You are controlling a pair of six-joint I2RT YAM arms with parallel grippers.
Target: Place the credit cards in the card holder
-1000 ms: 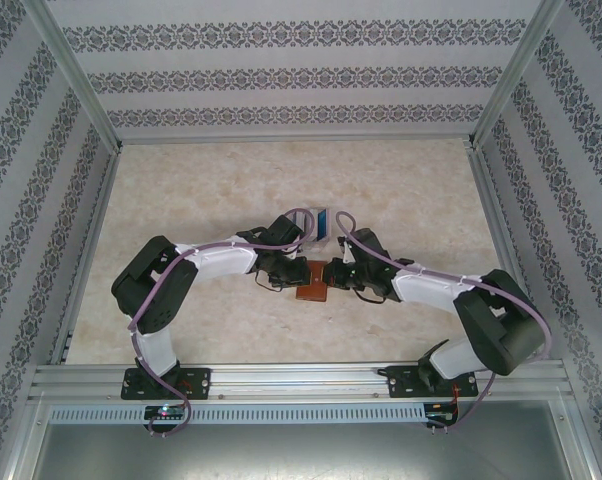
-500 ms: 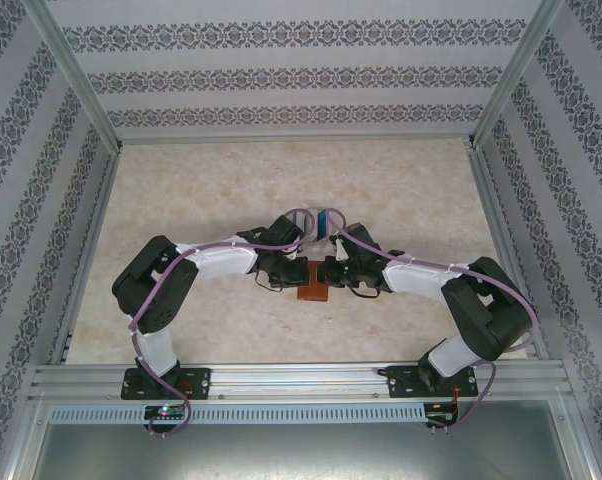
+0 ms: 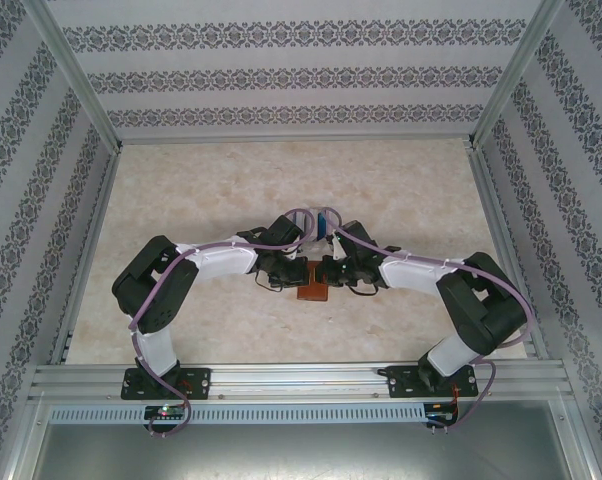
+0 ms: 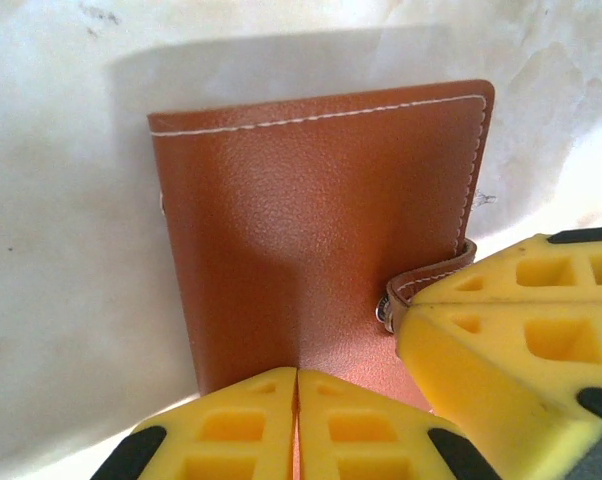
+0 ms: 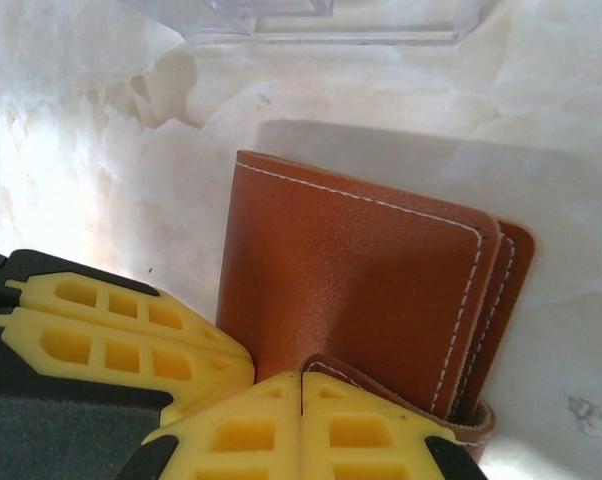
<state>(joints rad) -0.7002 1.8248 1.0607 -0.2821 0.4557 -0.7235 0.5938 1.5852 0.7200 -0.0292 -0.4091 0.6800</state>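
The card holder [image 3: 312,291] [image 4: 311,220] [image 5: 361,270] lies closed and flat on the marble table between both arms. My left gripper [image 3: 295,273] [image 4: 298,420] is shut, and its tips rest on the middle of the holder's cover. Facing it, my right gripper [image 3: 327,272] [image 5: 301,425] is shut on the clasp tab [image 4: 426,282] [image 5: 401,392], which curls up off the cover. Its yellow fingers [image 4: 521,350] enter the left wrist view from the right. The credit cards [image 3: 323,221] stand just behind the grippers, a blue one showing, partly hidden by purple cables.
A clear plastic stand [image 5: 311,20] sits on the table just beyond the holder. Aluminium frame posts and patterned walls enclose the table [image 3: 181,200]. Both arms bend inward over the near middle.
The right arm's elbow has swung left and closer to the middle. The left jaws have closed slightly. The holder has stayed in place.
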